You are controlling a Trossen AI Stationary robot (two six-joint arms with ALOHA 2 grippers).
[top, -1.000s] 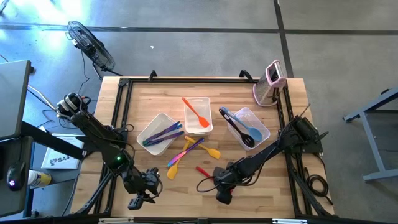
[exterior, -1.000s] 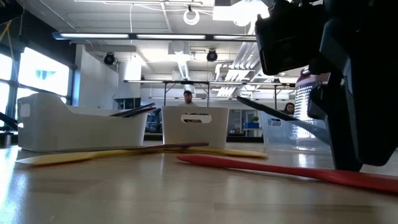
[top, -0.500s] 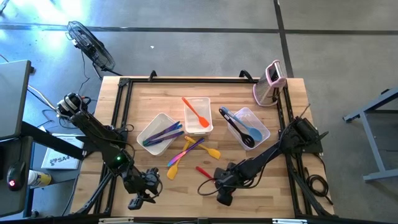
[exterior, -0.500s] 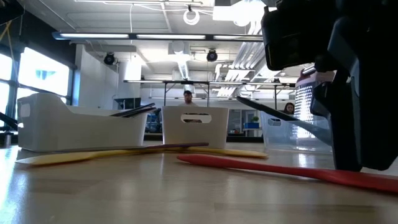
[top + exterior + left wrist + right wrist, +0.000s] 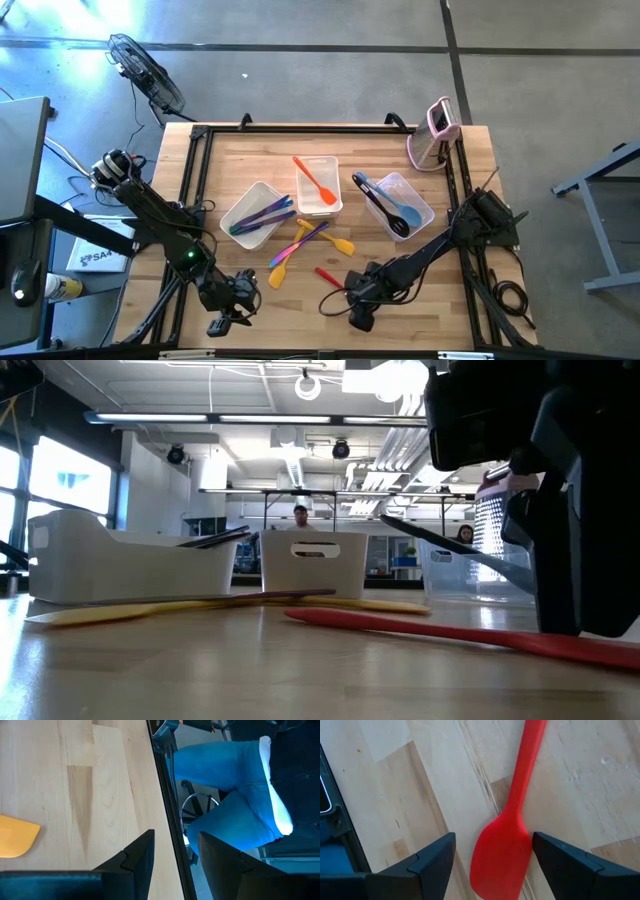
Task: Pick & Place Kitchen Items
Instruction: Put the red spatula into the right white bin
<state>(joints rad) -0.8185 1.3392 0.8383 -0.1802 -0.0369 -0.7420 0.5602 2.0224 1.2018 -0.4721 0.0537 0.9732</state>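
Note:
A red spatula (image 5: 330, 277) lies flat on the wooden table near its front edge, blade (image 5: 501, 851) toward the front. My right gripper (image 5: 494, 837) points down over it, open, one finger on each side of the blade. The low view shows the red spatula (image 5: 450, 633) running under the dark right gripper (image 5: 570, 520). My left gripper (image 5: 228, 315) waits at the front left corner; the left wrist view shows this gripper (image 5: 176, 834) open with nothing between its fingers. Loose yellow, purple and pink utensils (image 5: 300, 245) lie mid-table. My right gripper stands over the red spatula's blade from above, its fingers across the blade. One finger (image 5: 555, 860) is right beside the blade's edge (image 5: 527, 842); I cannot tell whether it touches. The spatula lies flat on the table.
Three tubs stand behind: a left tub (image 5: 255, 213) with purple and blue utensils, a middle tub (image 5: 318, 185) with an orange spatula, a clear tub (image 5: 398, 205) with black and blue ones. A pink-and-white gadget (image 5: 435, 133) stands far right. A person's legs (image 5: 235, 795) show beyond the table's edge.
My right gripper has tipped a little over the red spatula's blade, staying open. The spatula has kept its place.

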